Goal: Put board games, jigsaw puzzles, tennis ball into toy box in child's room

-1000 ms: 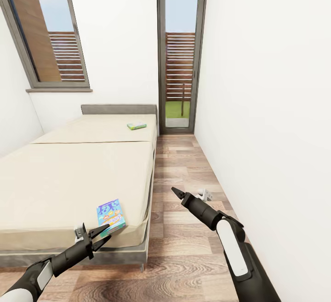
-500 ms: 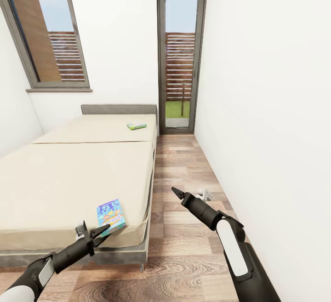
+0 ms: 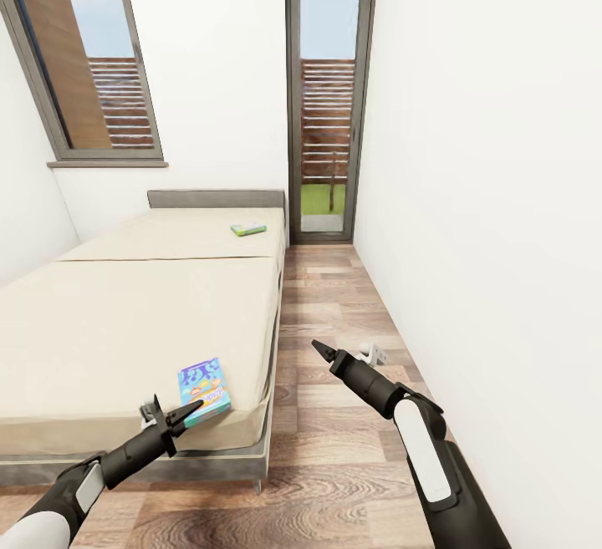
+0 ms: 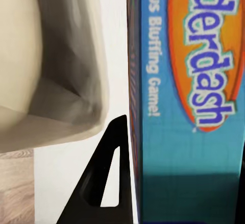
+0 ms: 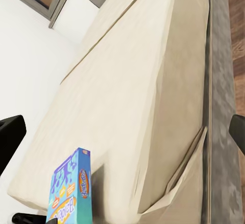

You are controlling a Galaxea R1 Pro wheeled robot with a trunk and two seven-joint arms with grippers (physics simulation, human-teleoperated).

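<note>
Tons of open mattress on the bed (image 3: 125,315), nothing between the blue board game (image 3: 203,391) at the near corner and the green one (image 3: 248,230) up by the headboard (image 3: 216,198). Floor strip (image 3: 334,315) beside the bed is narrow, boxed in by the right wall (image 3: 485,198).

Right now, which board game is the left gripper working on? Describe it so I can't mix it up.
Start at the beige bed. On its near corner by the floor lies the blue board game, with the left gripper open at its edge. The other game, green-edged, lies far off near the headboard.
</note>
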